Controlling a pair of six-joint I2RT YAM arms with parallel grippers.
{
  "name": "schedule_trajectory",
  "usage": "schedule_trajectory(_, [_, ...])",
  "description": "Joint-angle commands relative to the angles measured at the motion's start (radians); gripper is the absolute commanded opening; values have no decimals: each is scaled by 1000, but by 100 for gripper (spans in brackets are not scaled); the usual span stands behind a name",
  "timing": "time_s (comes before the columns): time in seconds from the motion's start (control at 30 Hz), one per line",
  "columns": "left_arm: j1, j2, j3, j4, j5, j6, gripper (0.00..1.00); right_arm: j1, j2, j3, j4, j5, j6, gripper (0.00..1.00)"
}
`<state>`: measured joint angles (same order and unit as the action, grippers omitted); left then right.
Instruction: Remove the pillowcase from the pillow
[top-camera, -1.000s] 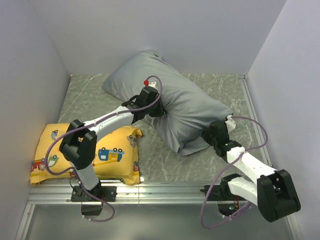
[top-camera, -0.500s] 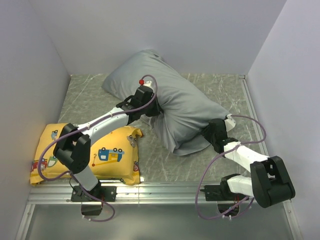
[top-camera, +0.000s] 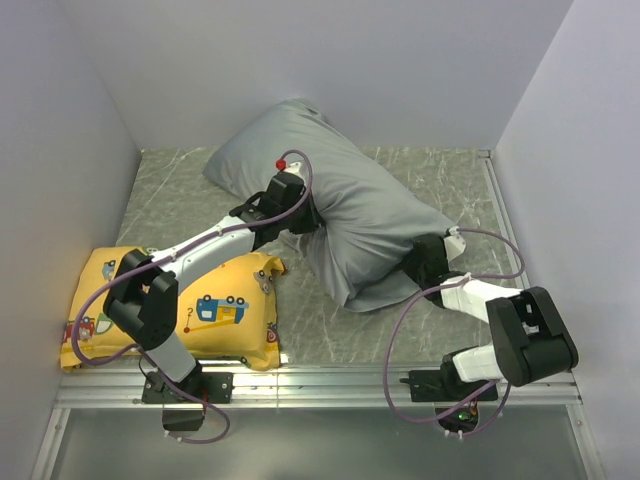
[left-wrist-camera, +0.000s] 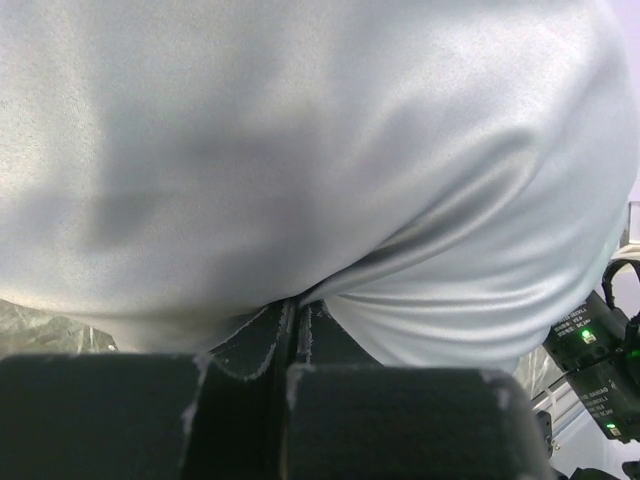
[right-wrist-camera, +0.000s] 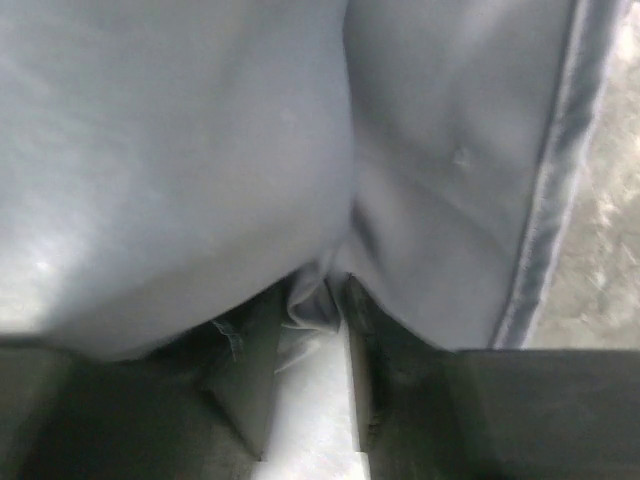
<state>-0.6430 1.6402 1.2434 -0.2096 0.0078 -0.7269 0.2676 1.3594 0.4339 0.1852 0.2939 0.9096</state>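
Note:
The grey pillowcase (top-camera: 350, 205) lies diagonally across the table, plump and wrinkled, and the white pillow is hidden inside it. My left gripper (top-camera: 302, 218) is shut on a fold of the case at the middle of its left side. In the left wrist view the gripper (left-wrist-camera: 297, 312) pinches grey fabric (left-wrist-camera: 320, 150) that fills the frame. My right gripper (top-camera: 418, 262) is at the case's near right end. In the right wrist view the gripper (right-wrist-camera: 322, 300) is closing on a small fold of the pillowcase (right-wrist-camera: 200, 150).
A yellow cushion with vehicle prints (top-camera: 170, 310) lies at the near left beside the left arm. White walls close in the left, back and right. A metal rail (top-camera: 330, 375) runs along the near edge. The case's hem (right-wrist-camera: 545, 200) borders bare marbled tabletop (right-wrist-camera: 610, 200).
My right arm's elbow has folded in toward the pillow while its gripper closed further. The case's near end has bunched leftward. My left gripper has shifted slightly left with its fold.

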Motion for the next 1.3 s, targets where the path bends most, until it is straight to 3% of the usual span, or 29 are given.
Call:
schedule_trajectory(0.0, [40,-60,21,73,-94,9,0,-1,9,16,79,22,23,31])
schedule_trajectory(0.1, [40,-63,21,69,-92,9,1,1,18,37,54,37,25,1])
schedule_trajectory(0.23, [40,-62,27,65,-98,15,1,10,-51,42,7,31,3,0])
schedule_trajectory(0.4, [42,-25,42,72,-91,21,2,15,-403,9,-142,-27,-46,0])
schedule_trajectory(0.57, [40,33,57,98,-72,27,4,18,-736,112,-329,-105,-95,0])
schedule_trajectory(0.7, [34,47,62,110,-26,82,10,18,-700,235,-331,-220,-143,0])
schedule_trajectory(0.8, [13,17,68,104,-23,124,20,21,-623,285,-265,-321,-163,0])
schedule_trajectory(0.93, [-46,-43,97,57,-66,187,42,28,-589,327,-195,-412,-172,0])
schedule_trajectory(1.27, [-291,-203,154,21,-167,334,80,33,-571,410,-210,-426,-186,0])
